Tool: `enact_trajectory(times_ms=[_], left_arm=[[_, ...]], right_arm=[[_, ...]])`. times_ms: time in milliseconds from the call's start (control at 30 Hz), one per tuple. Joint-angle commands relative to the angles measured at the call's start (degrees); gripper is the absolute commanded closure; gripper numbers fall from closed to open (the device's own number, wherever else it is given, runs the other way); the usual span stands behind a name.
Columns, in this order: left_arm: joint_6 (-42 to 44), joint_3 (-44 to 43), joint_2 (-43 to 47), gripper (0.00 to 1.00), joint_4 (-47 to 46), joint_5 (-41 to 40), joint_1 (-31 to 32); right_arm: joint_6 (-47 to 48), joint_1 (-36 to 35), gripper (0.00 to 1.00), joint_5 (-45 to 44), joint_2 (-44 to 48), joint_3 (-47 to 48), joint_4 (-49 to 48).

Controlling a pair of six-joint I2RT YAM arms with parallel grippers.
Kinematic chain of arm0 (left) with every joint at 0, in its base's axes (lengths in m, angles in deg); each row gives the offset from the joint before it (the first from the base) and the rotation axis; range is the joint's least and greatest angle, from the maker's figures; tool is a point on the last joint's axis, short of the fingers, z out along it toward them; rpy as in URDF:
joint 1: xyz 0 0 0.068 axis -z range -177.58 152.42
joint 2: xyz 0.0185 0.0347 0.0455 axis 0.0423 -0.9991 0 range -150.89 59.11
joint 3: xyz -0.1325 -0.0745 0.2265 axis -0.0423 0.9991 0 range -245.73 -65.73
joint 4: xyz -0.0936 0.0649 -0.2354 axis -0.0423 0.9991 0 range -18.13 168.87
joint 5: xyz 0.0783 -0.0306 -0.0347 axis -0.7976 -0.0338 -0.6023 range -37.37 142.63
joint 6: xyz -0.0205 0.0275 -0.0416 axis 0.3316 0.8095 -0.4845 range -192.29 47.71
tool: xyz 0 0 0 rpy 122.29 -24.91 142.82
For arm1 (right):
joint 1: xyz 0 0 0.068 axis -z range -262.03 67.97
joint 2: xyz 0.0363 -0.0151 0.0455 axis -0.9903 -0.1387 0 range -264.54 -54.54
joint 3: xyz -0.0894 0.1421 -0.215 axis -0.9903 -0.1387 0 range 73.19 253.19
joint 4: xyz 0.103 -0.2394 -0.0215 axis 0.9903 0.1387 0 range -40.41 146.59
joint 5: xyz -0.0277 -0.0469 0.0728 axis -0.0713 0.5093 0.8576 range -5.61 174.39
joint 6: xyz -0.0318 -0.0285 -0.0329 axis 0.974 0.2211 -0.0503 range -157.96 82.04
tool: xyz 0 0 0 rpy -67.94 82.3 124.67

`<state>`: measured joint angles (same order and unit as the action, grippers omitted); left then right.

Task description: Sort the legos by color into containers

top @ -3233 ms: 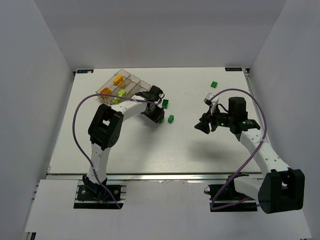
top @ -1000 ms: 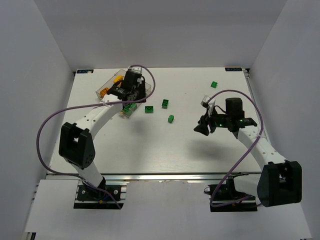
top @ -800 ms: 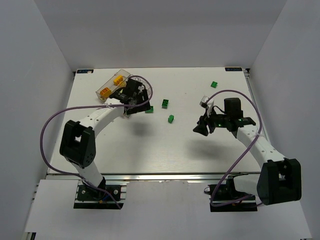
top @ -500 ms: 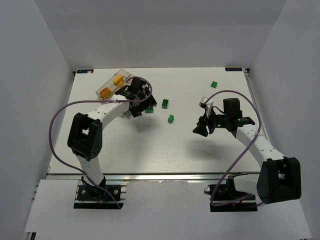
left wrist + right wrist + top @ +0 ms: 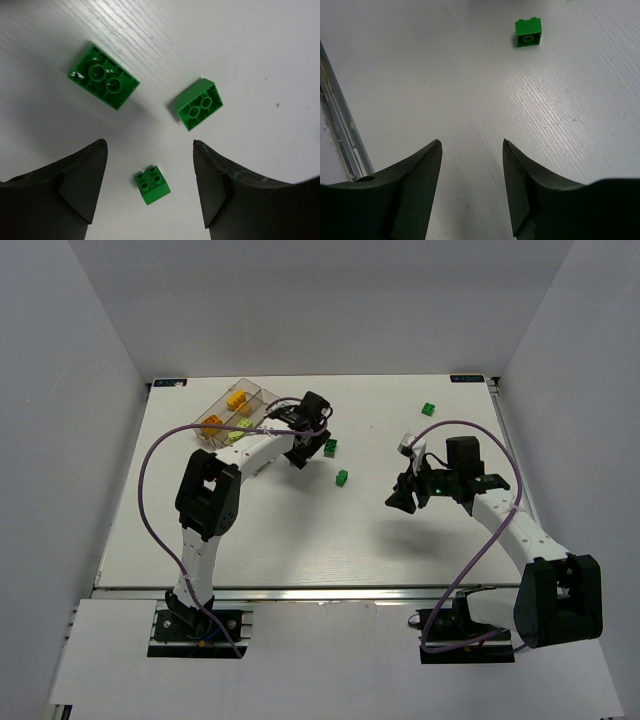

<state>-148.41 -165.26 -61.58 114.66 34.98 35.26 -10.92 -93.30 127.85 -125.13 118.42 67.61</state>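
The containers are one clear tray (image 5: 262, 392) at the back left, with orange (image 5: 212, 422), yellow (image 5: 238, 398) and lime (image 5: 243, 425) legos in its compartments. My left gripper (image 5: 305, 447) hovers open just right of the tray. In the left wrist view a small green lego (image 5: 152, 184) lies on the table between the open fingers of that gripper (image 5: 150, 142). A larger upside-down green one (image 5: 103, 82) and another on its side (image 5: 199, 104) lie beyond. My right gripper (image 5: 403, 496) (image 5: 471, 142) is open and holds nothing, with a green lego (image 5: 528, 32) ahead of it.
More green legos lie loose on the white table: one beside the left gripper (image 5: 330, 447), one mid-table (image 5: 342, 477), one at the back right (image 5: 428, 409). White walls close in three sides. The left arm's purple cable loops over the table's left half.
My left gripper has swung from over the tray to the right, above the loose green legos, and its jaws have parted. The right arm has barely moved.
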Motion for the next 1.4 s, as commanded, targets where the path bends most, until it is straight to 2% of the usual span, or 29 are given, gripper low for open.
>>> enact_trajectory(times_ms=[0,267,533,900,1167,1367], left_arm=[[-6.76,-1.81,-0.16,0.22,5.72,-7.04,0.21],[-8.44,-2.69,-2.36,0.23,7.75,-10.30,0.29],[-6.59,-9.18,-8.25,0.23,9.95,-12.85,0.29],[-5.71,-13.94,-13.17,0.24,12.41,-13.90,-0.67],[-5.10,-10.87,-11.77,0.33,11.71,-13.99,-1.55],[-3.34,-8.76,-10.63,0.47,10.40,-13.47,-1.73]], right_arm=[[-0.07,-0.25,0.43,0.04,1.33,0.65,-0.27],[0.29,-0.25,0.42,-0.13,1.51,0.12,-0.53],[0.55,-0.16,0.42,-0.05,1.15,1.00,-0.44],[0.81,-0.25,0.42,-0.48,1.94,0.03,-0.27],[0.90,-0.25,0.42,-0.48,1.94,-0.15,-0.53],[0.81,-0.25,0.42,-0.40,2.21,-0.67,-0.79]])
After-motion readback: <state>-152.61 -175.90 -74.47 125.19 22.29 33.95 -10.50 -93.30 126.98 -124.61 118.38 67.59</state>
